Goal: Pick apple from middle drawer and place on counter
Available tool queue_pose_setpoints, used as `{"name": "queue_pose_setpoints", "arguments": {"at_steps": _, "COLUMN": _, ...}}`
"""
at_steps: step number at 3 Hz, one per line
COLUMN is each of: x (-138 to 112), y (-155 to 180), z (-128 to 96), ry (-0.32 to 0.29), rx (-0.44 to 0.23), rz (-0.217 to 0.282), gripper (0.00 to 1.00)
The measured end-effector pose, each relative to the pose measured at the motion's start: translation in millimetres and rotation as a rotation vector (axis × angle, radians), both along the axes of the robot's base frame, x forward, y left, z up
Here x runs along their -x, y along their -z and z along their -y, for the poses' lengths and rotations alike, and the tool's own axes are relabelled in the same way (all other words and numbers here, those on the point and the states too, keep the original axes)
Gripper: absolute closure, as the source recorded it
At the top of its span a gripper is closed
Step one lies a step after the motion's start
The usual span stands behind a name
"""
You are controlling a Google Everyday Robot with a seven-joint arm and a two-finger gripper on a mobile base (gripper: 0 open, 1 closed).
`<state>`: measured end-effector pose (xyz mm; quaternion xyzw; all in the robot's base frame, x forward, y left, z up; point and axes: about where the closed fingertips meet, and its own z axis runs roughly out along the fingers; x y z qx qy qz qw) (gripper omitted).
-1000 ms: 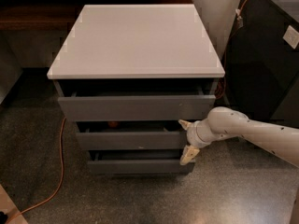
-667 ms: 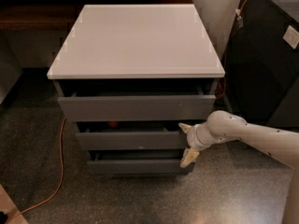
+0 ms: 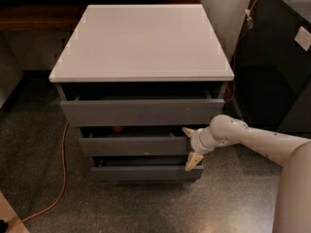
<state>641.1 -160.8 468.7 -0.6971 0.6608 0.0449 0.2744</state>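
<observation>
I saw one arm reaching in from the side, and its gripper (image 3: 190,146) sat at the far right end of the middle drawer (image 3: 133,145), right against the front panel. Its two fingers (image 3: 194,161) were spread wide, one at the panel's top edge and one below its bottom edge. They were stacked across the panel's long level line, and they held nothing that I could make out.

The apple (image 3: 117,128) showed only as a reddish sliver in the dark gap above that panel. It lay inside the drawer, well off to the left of the gripper as I faced the cabinet, and further back behind the front. The drawer was out only a crack, so I judged it had to come out further before any reach sideways and down to the fruit.

I counted three grey drawers, one apple, one gripper and one pale counter (image 3: 141,38) on top. An orange cable (image 3: 60,178) trailed over the floor.
</observation>
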Motion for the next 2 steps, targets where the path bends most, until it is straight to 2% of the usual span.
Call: {"name": "queue_pose_setpoints", "arguments": {"at_steps": 2, "x": -28.4, "y": 26.7, "z": -2.3, "ry": -0.014, "rx": 0.017, "rz": 0.041, "gripper": 0.00}}
